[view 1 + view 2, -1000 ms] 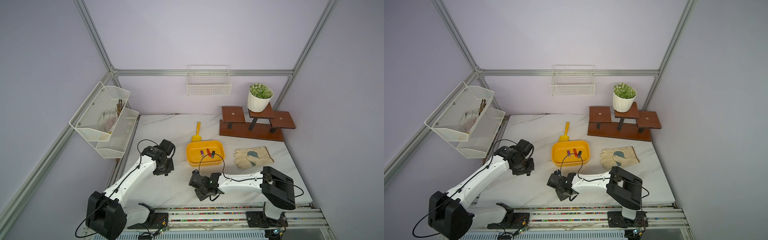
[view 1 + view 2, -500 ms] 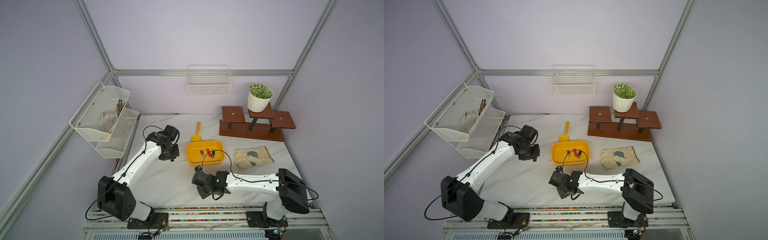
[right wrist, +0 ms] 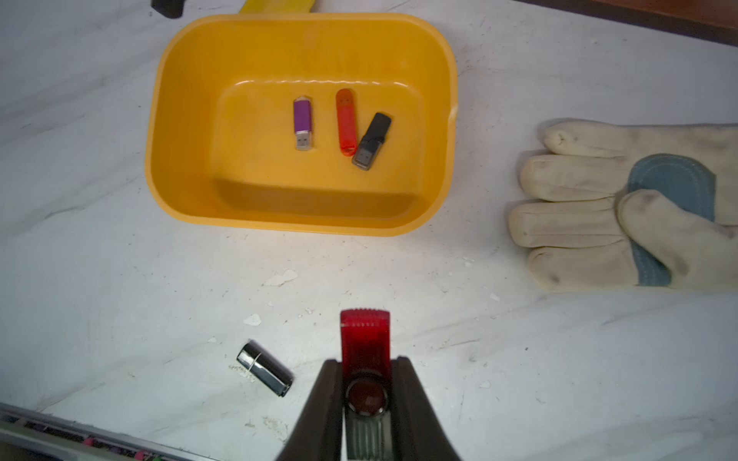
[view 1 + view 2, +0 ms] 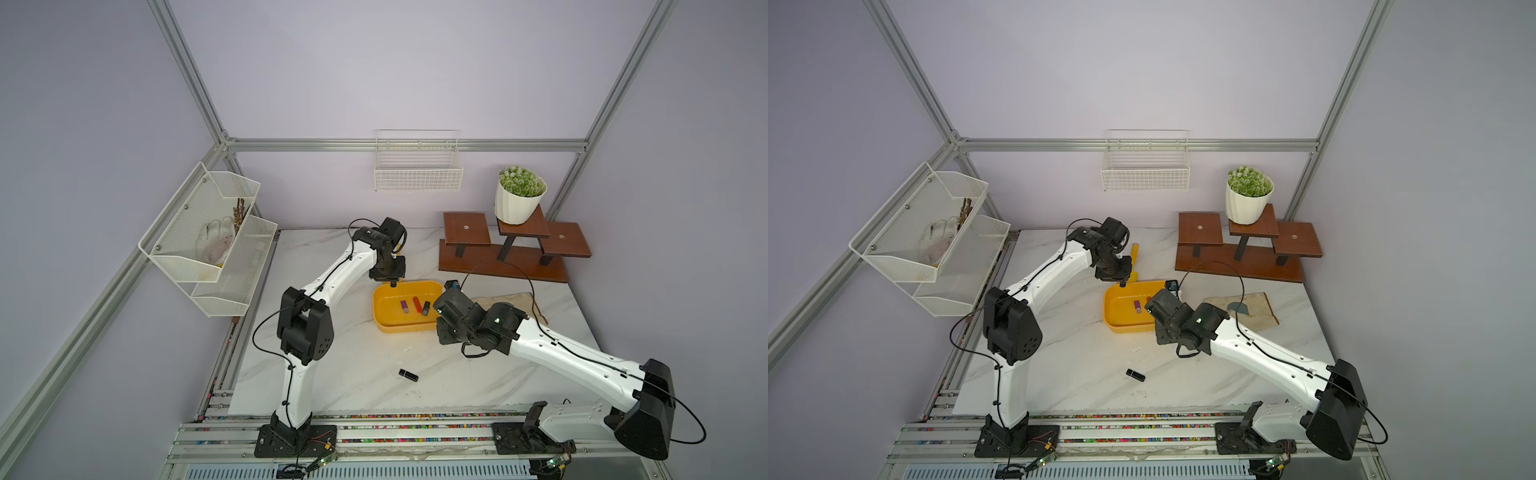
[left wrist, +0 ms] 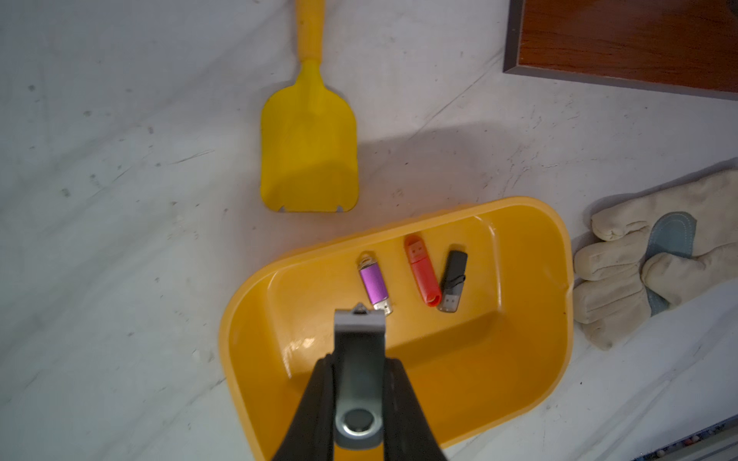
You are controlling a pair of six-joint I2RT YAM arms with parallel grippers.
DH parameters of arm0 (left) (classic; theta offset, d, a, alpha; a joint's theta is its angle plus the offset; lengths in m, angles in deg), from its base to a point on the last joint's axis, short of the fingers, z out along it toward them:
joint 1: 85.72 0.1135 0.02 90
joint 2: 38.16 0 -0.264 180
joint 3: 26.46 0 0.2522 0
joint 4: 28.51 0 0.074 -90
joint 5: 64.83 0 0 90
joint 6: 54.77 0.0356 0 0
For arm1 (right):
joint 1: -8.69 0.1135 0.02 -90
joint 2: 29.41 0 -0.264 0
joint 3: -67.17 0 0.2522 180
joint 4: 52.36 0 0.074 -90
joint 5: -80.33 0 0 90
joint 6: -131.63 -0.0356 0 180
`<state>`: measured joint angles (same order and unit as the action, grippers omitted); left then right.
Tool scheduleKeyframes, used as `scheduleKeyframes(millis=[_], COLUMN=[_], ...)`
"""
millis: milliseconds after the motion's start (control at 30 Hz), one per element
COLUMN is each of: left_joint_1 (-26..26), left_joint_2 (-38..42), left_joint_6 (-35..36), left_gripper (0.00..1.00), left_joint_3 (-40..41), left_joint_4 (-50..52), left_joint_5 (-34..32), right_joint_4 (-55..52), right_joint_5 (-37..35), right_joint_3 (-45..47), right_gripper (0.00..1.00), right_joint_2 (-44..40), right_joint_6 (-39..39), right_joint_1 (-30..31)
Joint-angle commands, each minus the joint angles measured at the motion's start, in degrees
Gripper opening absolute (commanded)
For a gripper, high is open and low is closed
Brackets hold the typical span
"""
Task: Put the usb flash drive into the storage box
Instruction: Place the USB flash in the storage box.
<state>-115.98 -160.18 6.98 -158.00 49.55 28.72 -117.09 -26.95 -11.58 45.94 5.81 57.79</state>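
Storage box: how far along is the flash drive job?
Done: purple drive, orange drive and black drive lie in the storage box. In hand: left fingers clamp a grey drive over the box; right fingers clamp a red drive over the table, short of it. Left: both drops, plus the loose drive on the table.

The left arm (image 4: 336, 272) and right arm (image 4: 573, 353) have white shells, black joints, looping black cables (image 4: 494, 263) and dark tapered fingers (image 5: 311, 411).

- I see plain lavender walls (image 4: 374, 62) behind an aluminium frame (image 4: 407, 144).
- My marble counter (image 4: 353, 374) carries a wooden stepped stand (image 4: 457, 232) at its far right corner.
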Motion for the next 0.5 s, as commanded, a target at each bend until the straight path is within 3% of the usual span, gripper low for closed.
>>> scheduleKeyframes(millis=[0,167,467], left_joint_1=[-0.13,-1.50,-3.13], left_joint_2=[-3.64,-4.62,-1.74], left_joint_6=[1.58,0.75,-5.27], left_gripper=[0.00,0.00,0.00], left_joint_3=[-3.81,-0.78,14.69], left_joint_4=[2.19,0.74,-8.43], left_joint_5=[2.51,2.13,1.71], right_joint_4=[-2.14,-2.03,-1.80], right_joint_5=[-1.59,-1.06,-0.56], right_joint_3=[-1.95,-1.15,-0.39], right_gripper=[0.00,0.00,0.00], right_joint_2=[-0.12,-0.38,-0.91], right_joint_6=[2.05,3.32,5.31], right_joint_1=[-1.72,-4.32,-6.19])
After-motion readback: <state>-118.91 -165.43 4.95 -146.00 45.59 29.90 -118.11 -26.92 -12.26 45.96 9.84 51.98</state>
